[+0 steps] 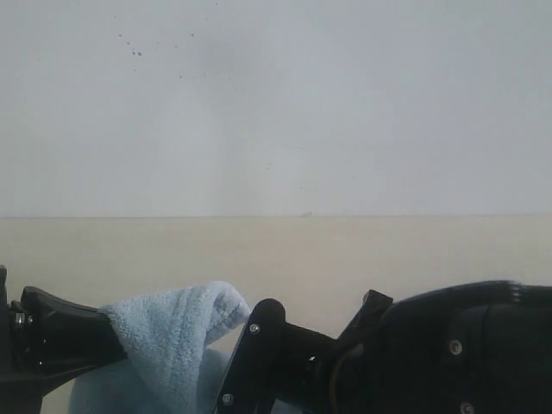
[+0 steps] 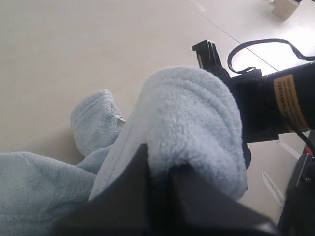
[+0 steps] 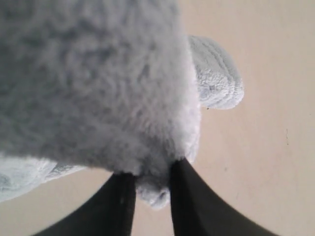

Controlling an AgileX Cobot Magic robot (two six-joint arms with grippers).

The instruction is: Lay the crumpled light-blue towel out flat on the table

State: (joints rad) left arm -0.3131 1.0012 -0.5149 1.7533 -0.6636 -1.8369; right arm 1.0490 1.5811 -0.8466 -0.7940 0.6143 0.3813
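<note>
The light-blue towel hangs bunched at the near edge of the beige table, with a rounded fold lifted off the surface. My left gripper comes in from the left and is shut on that fold; in the left wrist view the towel bulges over the gripper. From the right, my right gripper meets the same bunch. In the right wrist view a thick fold of towel fills the gap of the right gripper, and both fingers press on it. More crumpled towel rests on the table.
A white speckled wall rises behind the table's far edge. Bare beige tabletop stretches beyond the towel. The black right arm with its cable sits close beside the lifted fold. A small box stands far off.
</note>
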